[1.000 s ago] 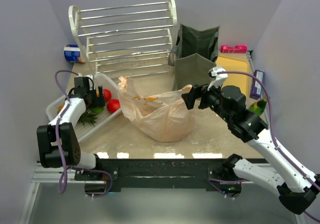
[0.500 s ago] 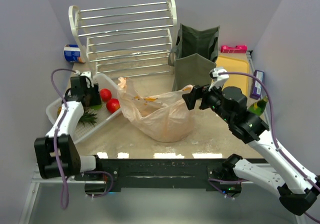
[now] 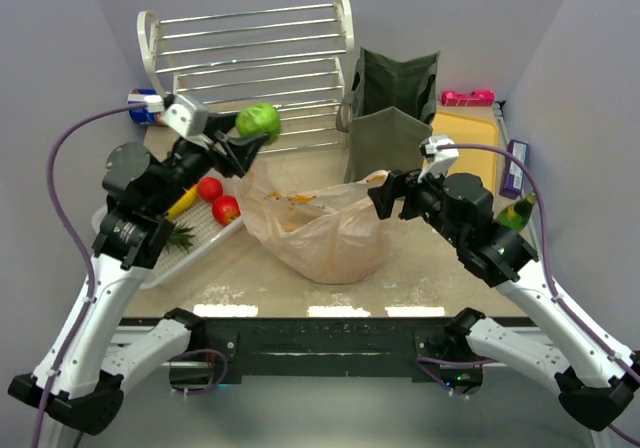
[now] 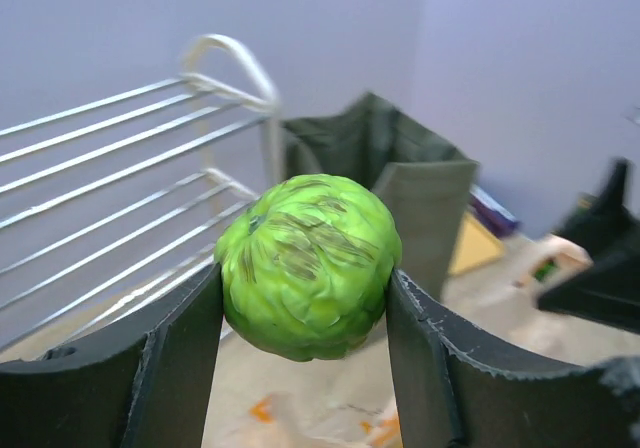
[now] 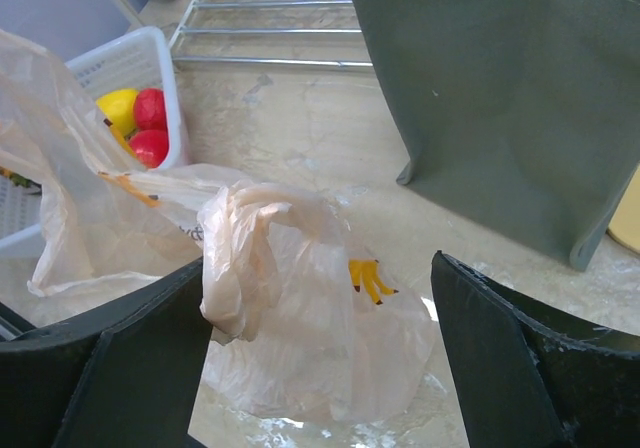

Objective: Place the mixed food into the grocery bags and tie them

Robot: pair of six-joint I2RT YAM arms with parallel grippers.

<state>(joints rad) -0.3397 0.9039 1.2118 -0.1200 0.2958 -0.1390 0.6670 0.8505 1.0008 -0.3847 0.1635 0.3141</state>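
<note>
Holding a green fruit (image 3: pixel 258 118) high off the worktop (image 3: pixel 420 258), the left tool (image 3: pixel 250 138) is clamped on it from both sides. The fruit is round like a ball, so it has no long side. Only the left wrist view shows its bumpy skin with thin brown lines.

The right tool (image 3: pixel 378 196) has its two fingers spread wide apart. A bunched-up handle of the peach bag (image 3: pixel 320 233) rests against one finger (image 5: pixel 120 368) and is not pinched. The bag is thin, crinkly and see-through. It lies long from left to right with its mouth facing up. The right wrist view shows a small yellow banana print on it.

Behind it, the green bag (image 3: pixel 390 118) is boxy cloth, standing upright with its top open. Two red fruits (image 3: pixel 225 209) sit in the white tray (image 3: pixel 205 250) on the left. A wire rack (image 3: pixel 260 68) stands at the back.
</note>
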